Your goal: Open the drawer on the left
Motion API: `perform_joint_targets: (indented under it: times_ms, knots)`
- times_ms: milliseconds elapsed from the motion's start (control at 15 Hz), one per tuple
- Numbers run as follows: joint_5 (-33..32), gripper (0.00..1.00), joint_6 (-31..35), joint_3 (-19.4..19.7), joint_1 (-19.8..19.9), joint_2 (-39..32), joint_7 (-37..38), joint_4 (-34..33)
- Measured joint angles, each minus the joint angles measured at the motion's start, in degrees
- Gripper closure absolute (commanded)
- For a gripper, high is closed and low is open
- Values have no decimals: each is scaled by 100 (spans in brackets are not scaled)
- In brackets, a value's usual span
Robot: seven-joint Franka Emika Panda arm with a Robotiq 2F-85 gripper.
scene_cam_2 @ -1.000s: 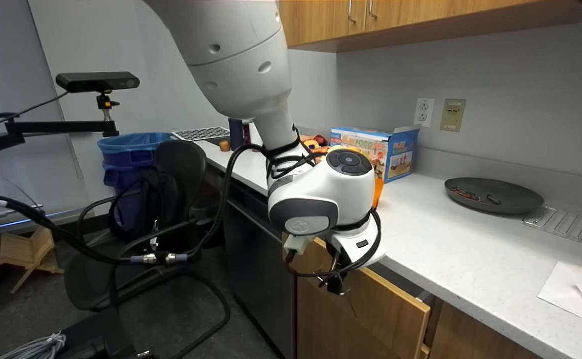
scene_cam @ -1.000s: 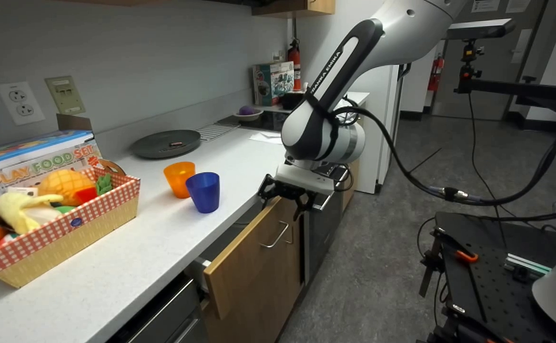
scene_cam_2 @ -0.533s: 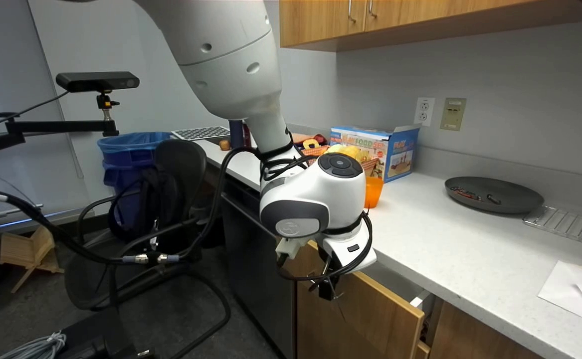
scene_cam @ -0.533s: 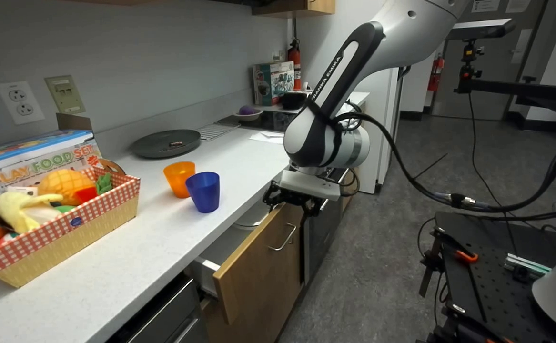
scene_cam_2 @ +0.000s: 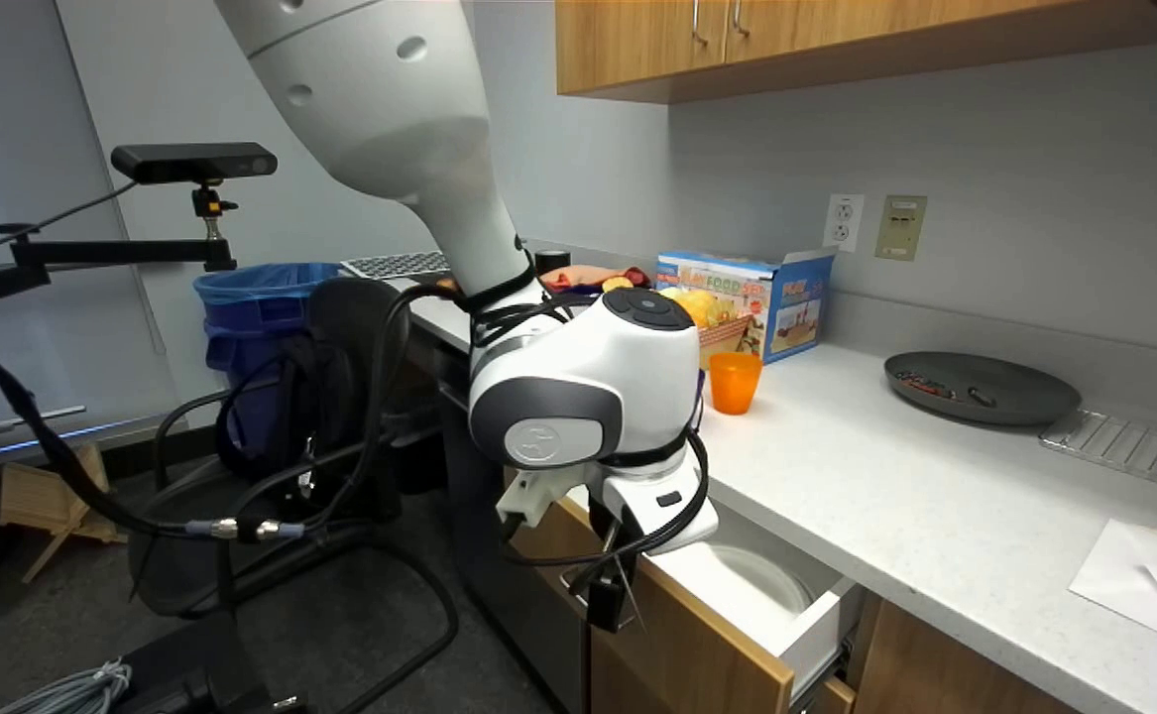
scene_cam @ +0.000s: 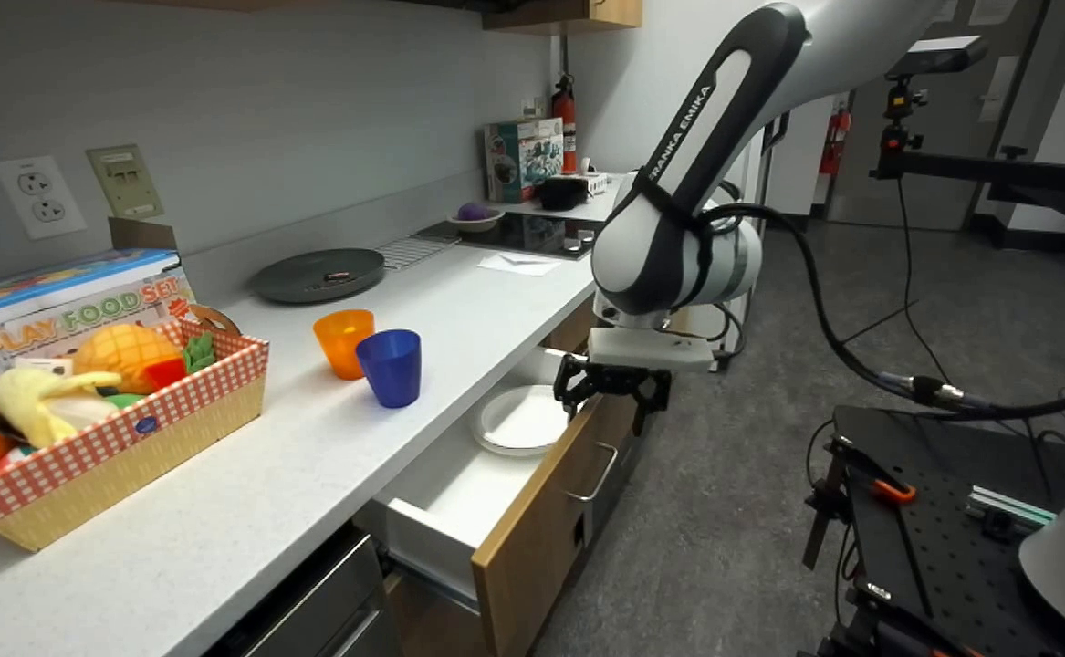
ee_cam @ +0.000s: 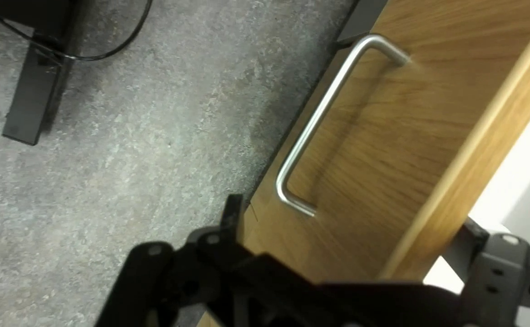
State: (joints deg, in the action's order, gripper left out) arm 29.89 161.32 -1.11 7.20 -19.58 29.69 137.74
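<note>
end effector (scene_cam: 607,422), jaws apart, straddles the front of the drawer (scene_cam: 532,547) (plate (scene_cam: 521,418) inside partly hidden).

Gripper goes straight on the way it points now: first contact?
Likely the drawer front's top edge: the open gripper points down astride it. How much depth is left before contact is unclear.

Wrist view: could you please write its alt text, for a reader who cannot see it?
A black two-fingered gripper straddles the front of an open, brown-fronted wooden drawer, one finger outside, the other on the side of the white interior. The front carries a silver bar handle; grey speckled floor shows below.
</note>
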Motion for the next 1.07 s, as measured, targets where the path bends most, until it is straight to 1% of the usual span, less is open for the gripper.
perform_joint_targets:
  times_ms: [200,400,600,867,1067]
  knots:
    - [-688,0,-367,507,-415,375,390,415]
    - [-1433,0,-695,807,-679,701,860,763]
    - [-1985,0,-1082,877,-728,983,1188,1038]
    - [-2403,0,-1635,900,-726,1274,1375,1323]
    - [-2733,0,-1919,899,-725,1459,1568,1492]
